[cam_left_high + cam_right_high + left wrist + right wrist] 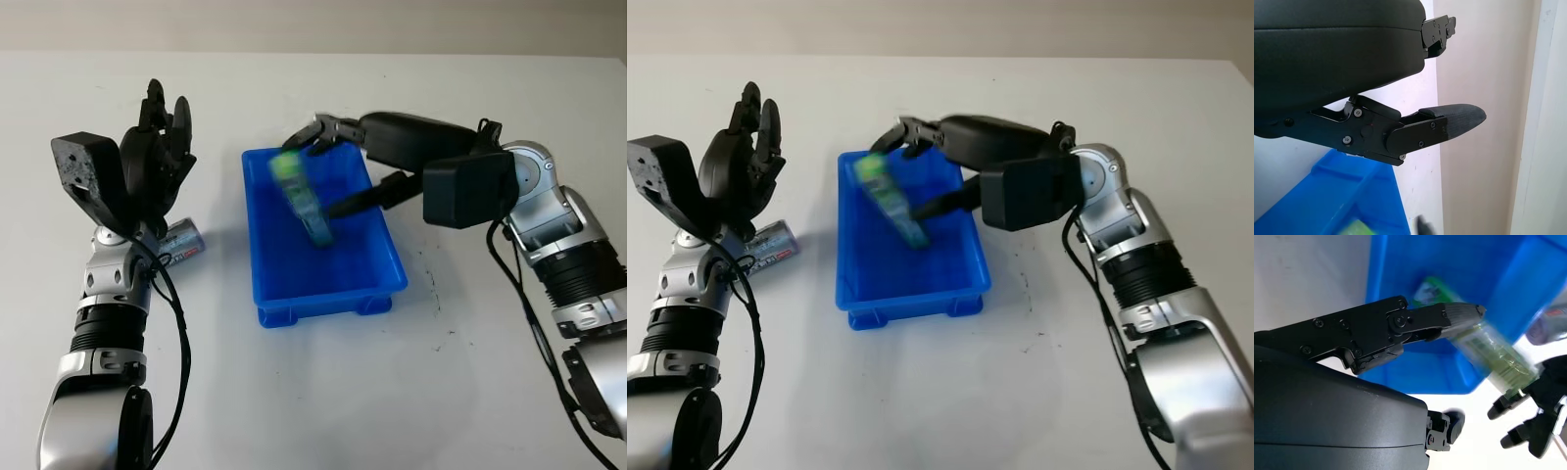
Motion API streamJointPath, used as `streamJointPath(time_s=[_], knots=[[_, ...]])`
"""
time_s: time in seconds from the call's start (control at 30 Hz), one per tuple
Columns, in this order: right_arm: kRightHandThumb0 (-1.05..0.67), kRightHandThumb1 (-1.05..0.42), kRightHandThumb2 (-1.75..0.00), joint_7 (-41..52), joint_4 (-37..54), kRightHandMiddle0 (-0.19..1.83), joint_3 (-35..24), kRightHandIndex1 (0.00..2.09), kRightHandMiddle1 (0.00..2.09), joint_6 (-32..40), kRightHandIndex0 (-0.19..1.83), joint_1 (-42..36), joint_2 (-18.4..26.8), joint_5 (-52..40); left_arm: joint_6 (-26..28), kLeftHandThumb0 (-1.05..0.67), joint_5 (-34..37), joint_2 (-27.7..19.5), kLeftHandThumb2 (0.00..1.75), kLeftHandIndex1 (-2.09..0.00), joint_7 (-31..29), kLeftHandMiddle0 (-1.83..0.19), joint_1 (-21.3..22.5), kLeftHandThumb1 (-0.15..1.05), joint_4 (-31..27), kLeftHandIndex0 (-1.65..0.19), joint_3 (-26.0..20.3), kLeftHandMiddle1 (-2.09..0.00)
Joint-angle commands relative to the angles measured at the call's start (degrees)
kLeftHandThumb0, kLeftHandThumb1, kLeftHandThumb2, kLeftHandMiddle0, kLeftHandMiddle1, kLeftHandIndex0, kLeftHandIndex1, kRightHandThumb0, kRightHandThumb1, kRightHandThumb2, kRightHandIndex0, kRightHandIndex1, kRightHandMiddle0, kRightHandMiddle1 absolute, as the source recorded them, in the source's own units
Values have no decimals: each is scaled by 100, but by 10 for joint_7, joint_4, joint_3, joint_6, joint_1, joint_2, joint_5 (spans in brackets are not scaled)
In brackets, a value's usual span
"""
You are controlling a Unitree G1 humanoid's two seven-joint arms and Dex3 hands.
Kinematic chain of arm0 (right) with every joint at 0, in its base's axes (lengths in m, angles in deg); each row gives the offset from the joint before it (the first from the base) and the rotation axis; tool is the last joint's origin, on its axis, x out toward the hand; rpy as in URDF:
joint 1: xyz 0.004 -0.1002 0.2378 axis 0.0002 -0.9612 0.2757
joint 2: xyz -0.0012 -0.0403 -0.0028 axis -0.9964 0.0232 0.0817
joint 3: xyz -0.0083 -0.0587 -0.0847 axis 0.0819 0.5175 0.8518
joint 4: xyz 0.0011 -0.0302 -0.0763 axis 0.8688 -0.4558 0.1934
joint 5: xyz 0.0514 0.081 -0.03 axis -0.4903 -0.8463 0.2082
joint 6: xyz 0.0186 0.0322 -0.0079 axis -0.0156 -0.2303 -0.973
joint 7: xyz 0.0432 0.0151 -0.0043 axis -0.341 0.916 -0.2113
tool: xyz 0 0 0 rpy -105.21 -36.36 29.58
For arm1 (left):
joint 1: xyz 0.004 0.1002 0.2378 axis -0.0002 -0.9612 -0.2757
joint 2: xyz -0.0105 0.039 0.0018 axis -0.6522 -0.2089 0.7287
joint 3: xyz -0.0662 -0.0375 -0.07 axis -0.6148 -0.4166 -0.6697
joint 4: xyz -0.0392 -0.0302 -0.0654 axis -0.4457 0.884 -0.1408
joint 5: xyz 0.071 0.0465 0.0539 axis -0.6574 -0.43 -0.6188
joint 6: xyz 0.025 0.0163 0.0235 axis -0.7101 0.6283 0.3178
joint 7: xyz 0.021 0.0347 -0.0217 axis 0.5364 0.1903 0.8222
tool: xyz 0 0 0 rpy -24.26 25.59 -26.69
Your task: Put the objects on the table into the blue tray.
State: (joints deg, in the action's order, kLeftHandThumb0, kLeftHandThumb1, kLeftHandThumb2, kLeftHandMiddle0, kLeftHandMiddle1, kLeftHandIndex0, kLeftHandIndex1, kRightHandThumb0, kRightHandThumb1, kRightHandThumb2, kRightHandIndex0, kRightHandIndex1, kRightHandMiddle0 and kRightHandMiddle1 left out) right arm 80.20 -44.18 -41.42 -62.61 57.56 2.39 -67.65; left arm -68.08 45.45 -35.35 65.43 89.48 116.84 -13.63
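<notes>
While the open right hand point(328, 132) hangs over the blue tray point(377, 284), the green packet point(304, 196) drops tilted; may bounce out. Left hand point(157, 147) open beside the can point(181, 238).

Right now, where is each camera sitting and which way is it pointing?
Left eye and right eye: on the head, looking down at the table, blue tray, both arms; they share the blurred green object dropping from the open right hand.
Left wrist: beside the raised, open left hand, facing the tray's corner and wall.
Right wrist: above the tray, past the right hand's fingers.
</notes>
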Motion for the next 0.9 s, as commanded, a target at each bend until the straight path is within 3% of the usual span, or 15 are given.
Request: streamJointPath(time_s=[0.0,0.37,0.53,0.67,0.87], knots=[[-81,-105,-34,-16,12,-19,-12,0,0,-13,-19,2,2,8,-5,-69,-1,-1,62,0,4,19,-2,105,-7,19,-2,0],[-83,-105,-45,-185,-17,-19,-121,0,0,-10,-19,-19,-37,-41,-9,-72,-3,-3,59,0,5,19,-1,105,-1,19,-1,0],[-85,-105,-58,-260,-15,-19,-176,0,0,37,-19,-45,-55,-66,-3,-71,-3,-8,62,0,-1,19,-1,105,-5,19,-1,0],[-82,-105,-57,-264,-4,-19,-237,0,0,136,-19,-74,-96,-165,3,-69,-3,-13,64,0,-2,19,-2,105,-11,19,-1,0],[-73,-105,-58,-270,-7,-19,-256,0,0,220,-19,-127,-116,-198,10,-67,3,-15,64,0,-6,19,-2,105,-17,19,-7,0]])
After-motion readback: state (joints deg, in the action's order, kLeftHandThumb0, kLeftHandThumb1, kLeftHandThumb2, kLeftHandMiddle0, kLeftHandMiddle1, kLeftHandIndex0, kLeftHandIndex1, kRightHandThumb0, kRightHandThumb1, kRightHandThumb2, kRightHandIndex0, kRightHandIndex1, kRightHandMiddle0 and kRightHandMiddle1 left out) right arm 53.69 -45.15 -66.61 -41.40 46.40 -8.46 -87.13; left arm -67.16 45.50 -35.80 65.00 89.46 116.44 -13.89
